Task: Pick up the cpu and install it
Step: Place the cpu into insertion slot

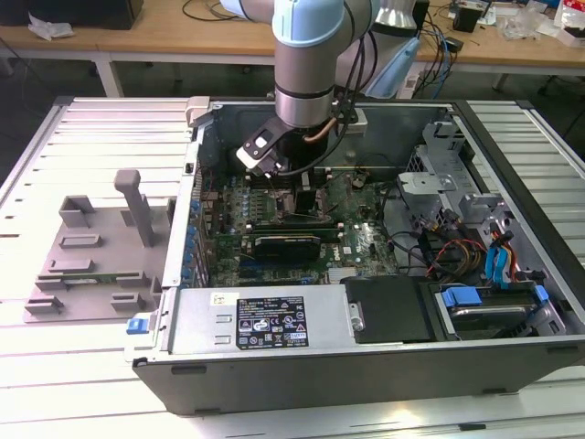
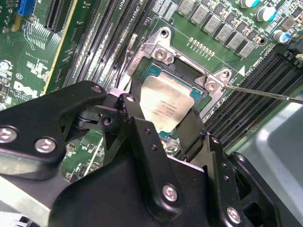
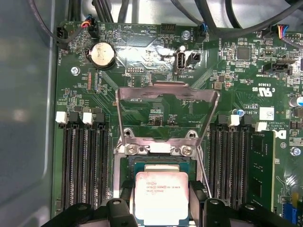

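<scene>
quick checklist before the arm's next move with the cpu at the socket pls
1. load plate swung up off the socket frame: ok
2. lever unlatched and out to the side: ok
3. cpu inside the socket frame: ok
4. cpu seated flat in the socket: cannot tell
5. pincer centred over the cpu: ok
6. pincer's hold on the cpu: cannot tell
</scene>
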